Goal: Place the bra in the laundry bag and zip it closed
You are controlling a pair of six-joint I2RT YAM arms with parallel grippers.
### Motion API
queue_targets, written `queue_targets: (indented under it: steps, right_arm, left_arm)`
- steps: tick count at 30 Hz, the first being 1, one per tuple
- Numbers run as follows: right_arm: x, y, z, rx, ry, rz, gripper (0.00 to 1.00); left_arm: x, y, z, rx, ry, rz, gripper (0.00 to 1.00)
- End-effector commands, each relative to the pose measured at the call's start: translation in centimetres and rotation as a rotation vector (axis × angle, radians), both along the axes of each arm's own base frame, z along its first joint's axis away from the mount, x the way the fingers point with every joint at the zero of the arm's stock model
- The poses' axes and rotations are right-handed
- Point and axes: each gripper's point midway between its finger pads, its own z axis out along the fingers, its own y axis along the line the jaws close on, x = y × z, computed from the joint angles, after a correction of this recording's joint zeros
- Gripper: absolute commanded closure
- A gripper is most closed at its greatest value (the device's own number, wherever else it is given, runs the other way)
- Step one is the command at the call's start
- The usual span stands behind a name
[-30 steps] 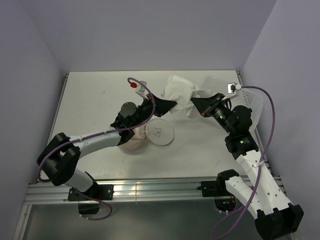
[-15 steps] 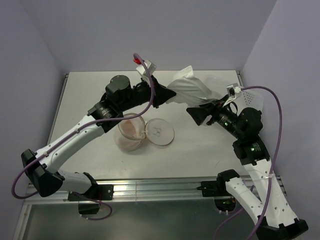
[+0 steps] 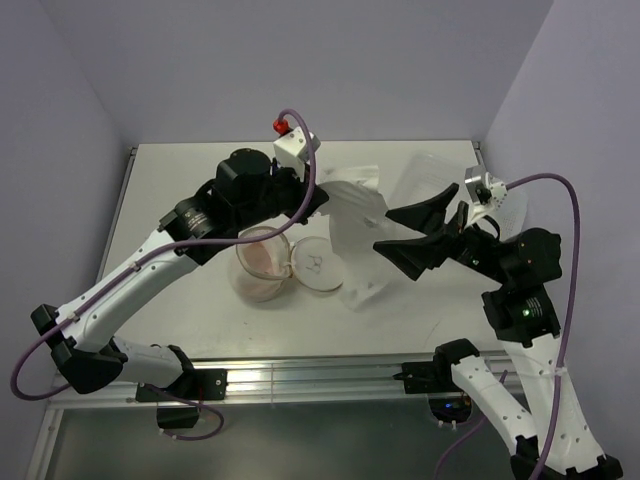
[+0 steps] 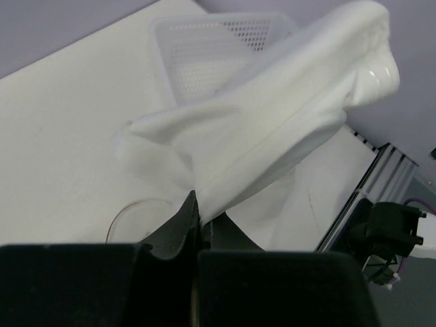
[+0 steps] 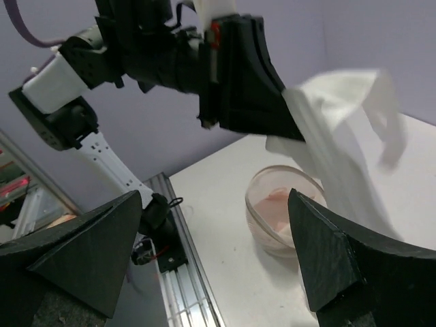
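While the left arm reaches from the near left corner over the middle of the worktop (image 3: 170, 180), its left gripper (image 3: 322, 203) is clenched on one end of the bra (image 3: 355, 235). The bra is a soft white garment. It hangs from that grip in a long fold above the worktop, lifted and draped toward the near edge. Whether its lower end touches the surface cannot be told from above. In the left wrist view the black fingers (image 4: 180, 228) are pinched tight on the fabric, and the rest of the bra billows up and away from them.

The right gripper (image 3: 387, 230) hangs just to the right of the bra, pointing at it, with its two fingers spread wide and nothing between them. The right wrist view shows those fingers (image 5: 75, 262) far apart at the bottom of the picture, apart from the cloth.

The laundry bag (image 3: 262, 268) stands open on the worktop, a little left of centre and closer to the near edge. Its round lid (image 3: 322, 265) is flipped flat beside it on the right, just left of the hanging bra. Something pinkish shows inside the bag.

A clear perforated bin (image 3: 505, 205) lies at the far right corner.
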Motion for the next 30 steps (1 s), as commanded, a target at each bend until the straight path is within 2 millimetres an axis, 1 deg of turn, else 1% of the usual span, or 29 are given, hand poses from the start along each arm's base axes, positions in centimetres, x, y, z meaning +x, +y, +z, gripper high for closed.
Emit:
queue_targets:
  steps: [1,2,4,5,7,8,10,11,12,14,15,16,18,20,21,24,25,28,29,30]
  right_arm:
    - [-1.0,0.9,3.2,0.032,-0.068,0.103,0.05]
    - [0.0,0.8,3.5,0.028,-0.087,0.066,0.05]
    - [2.3,0.3,2.8,-0.001,-0.042,-0.025,0.04]
    - [4.4,-0.1,2.2,-0.033,0.004,-0.098,0.04]
    - [5.6,0.3,1.6,-0.056,0.032,-0.098,0.04]
    - [5.5,0.6,1.2,-0.057,0.04,-0.072,0.04]
    - [5.7,0.3,1.4,-0.045,0.016,-0.098,0.04]
    - [6.2,0.0,1.1,-0.044,0.021,-0.126,0.04]
    - [6.2,0.1,0.9,-0.051,0.026,-0.127,0.04]
    - [6.2,0.4,0.4,-0.057,0.052,-0.098,0.04]
    - [5.7,0.9,0.3,-0.058,0.053,-0.056,0.04]
    - [5.7,1.2,0.2,-0.056,0.055,-0.043,0.04]
    - [5.6,1.5,0.2,-0.038,0.055,-0.026,0.09]
    - [5.4,2.1,0.3,-0.018,0.061,0.017,0.16]
    - [5.4,2.1,0.3,-0.012,0.07,0.021,0.18]
    - [5.8,2.4,0.6,0.009,0.067,0.029,0.26]
    - [6.3,2.5,0.4,0.013,0.09,0.025,0.31]
    - [7.0,2.8,0.1,0.017,0.118,0.031,0.36]
    - [7.0,2.9,0.1,0.02,0.119,0.03,0.4]
    - [7.1,2.9,0.0,0.022,0.121,0.03,0.49]
  left_arm:
    - [-0.1,1.5,1.7,0.024,-0.061,0.071,1.0]
    - [-0.7,1.1,1.8,0.019,-0.063,0.024,1.0]
    - [-1.6,0.8,1.9,0.003,-0.067,-0.024,1.0]
    - [-2.1,0.4,2.1,-0.017,-0.068,-0.057,1.0]
    - [-2.7,0.3,2.1,-0.025,-0.066,-0.079,1.0]
    - [-2.7,0.2,2.1,-0.025,-0.064,-0.082,1.0]
    - [-3.2,0.2,2.3,-0.032,-0.063,-0.1,1.0]
    - [-3.3,0.2,2.4,-0.038,-0.063,-0.105,1.0]
    - [-3.4,0.1,2.4,-0.043,-0.064,-0.111,1.0]
    - [-3.5,-0.1,2.2,-0.042,-0.058,-0.115,1.0]
    - [-3.3,-0.2,2.0,-0.036,-0.053,-0.115,1.0]
    - [-3.3,-0.4,1.8,-0.033,-0.048,-0.121,1.0]
    - [-3.4,-0.8,1.4,-0.025,-0.037,-0.131,1.0]
    - [-3.6,-1.1,0.9,-0.02,-0.032,-0.142,1.0]
    - [-3.7,-1.2,0.8,-0.016,-0.032,-0.144,1.0]
    - [-3.9,-1.4,0.8,-0.016,-0.04,-0.152,1.0]
    - [-3.9,-1.5,0.9,-0.02,-0.042,-0.151,1.0]
    - [-4.3,-1.5,0.8,-0.033,-0.041,-0.165,1.0]
    - [-4.4,-1.6,0.9,-0.037,-0.043,-0.171,1.0]
    - [-4.4,-1.6,0.8,-0.034,-0.042,-0.171,1.0]
